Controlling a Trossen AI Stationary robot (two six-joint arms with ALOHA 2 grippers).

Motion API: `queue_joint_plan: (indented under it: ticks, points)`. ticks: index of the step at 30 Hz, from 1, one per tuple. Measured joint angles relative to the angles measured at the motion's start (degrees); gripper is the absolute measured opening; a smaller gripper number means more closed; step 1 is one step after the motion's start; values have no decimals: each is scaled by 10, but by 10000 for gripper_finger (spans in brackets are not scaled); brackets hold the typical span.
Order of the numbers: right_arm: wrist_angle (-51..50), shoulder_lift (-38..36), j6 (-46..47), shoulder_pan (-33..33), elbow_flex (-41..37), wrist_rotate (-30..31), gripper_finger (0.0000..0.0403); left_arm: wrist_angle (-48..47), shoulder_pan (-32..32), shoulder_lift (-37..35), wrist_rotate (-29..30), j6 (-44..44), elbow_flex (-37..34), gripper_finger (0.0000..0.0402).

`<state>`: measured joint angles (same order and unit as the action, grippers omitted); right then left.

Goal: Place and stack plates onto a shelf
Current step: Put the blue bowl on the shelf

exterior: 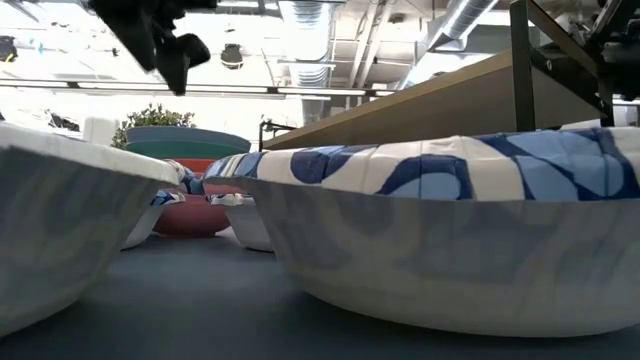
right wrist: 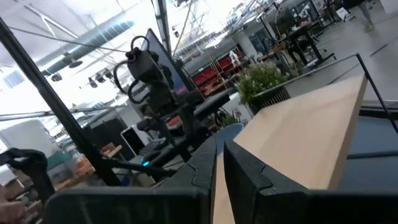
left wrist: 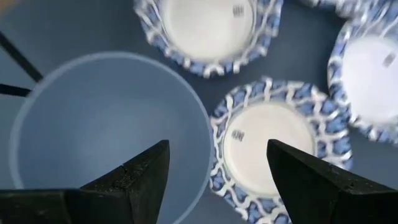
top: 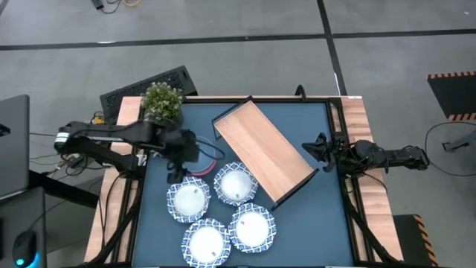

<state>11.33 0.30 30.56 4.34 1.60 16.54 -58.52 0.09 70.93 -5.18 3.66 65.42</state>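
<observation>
Blue table (top: 312,223): four plates (top: 187,199) at 6 o'clock; left gripper (left wrist: 217,180) open above them; right gripper (right wrist: 219,163) closed at 3 o'clock beside shelf (top: 262,149).

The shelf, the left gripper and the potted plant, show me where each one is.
shelf (top: 262,150), high view, middle of the wooden board.
left gripper (left wrist: 217,177), left wrist view, midway between the open fingertips.
potted plant (top: 161,99), high view, its foliage.

I'm working in a big open lab or workshop hall: exposed ceiling ducts (exterior: 470,20) and strip lights overhead, red tool cabinets (right wrist: 214,74) and benches behind, a keyboard (top: 149,88) and laptop (top: 13,141) beside my table (top: 357,119).
</observation>
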Motion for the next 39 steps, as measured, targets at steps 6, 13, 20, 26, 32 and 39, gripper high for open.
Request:
queue_joint_plan:
  ticks: [6, 13, 20, 26, 32, 39]
  points:
    - [-9, 0, 24, 0, 0, -1, 58, -9, -9, 28, 55, 32, 0, 254]
    - [-10, 0, 26, 0, 0, -1, 58, -1, -5, 29, 55, 13, 0, 251]
    - [-10, 0, 26, 0, 0, -1, 58, 33, -8, 29, 16, -9, -41, 218]
    - [68, 0, 87, -8, 0, 4, 58, 53, -8, 29, 10, -26, -61, 204]
    - [159, 0, 121, -11, 0, 4, 58, 53, -8, 29, 3, -15, -61, 203]
    - [176, 0, 120, -11, 0, 4, 58, 53, -8, 30, 14, -13, -61, 193]
